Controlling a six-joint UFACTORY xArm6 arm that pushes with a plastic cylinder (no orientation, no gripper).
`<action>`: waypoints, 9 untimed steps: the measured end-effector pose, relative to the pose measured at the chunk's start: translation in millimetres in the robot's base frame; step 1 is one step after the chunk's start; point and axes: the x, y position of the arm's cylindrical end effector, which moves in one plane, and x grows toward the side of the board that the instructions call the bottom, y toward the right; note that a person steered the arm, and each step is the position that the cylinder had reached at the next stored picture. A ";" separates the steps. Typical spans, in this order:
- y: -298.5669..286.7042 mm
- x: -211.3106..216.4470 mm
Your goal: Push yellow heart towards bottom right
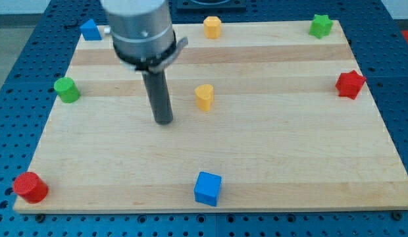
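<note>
One block, the yellow heart (204,97), sits just right of my tip (164,122); no pincer shows.

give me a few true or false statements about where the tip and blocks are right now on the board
1. My tip touches the yellow heart. False: it stands apart, to the heart's left in the view.
2. The blue cube sits near the view's bottom edge of the board. True.
3. The red star is at the view's left. False: it is at the right edge.
4. The green cylinder is at the view's left edge. True.
5. A second yellow block sits near the view's top. True.
</note>
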 end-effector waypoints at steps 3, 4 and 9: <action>23.5 -39.6; 57.1 -39.6; 162.5 24.1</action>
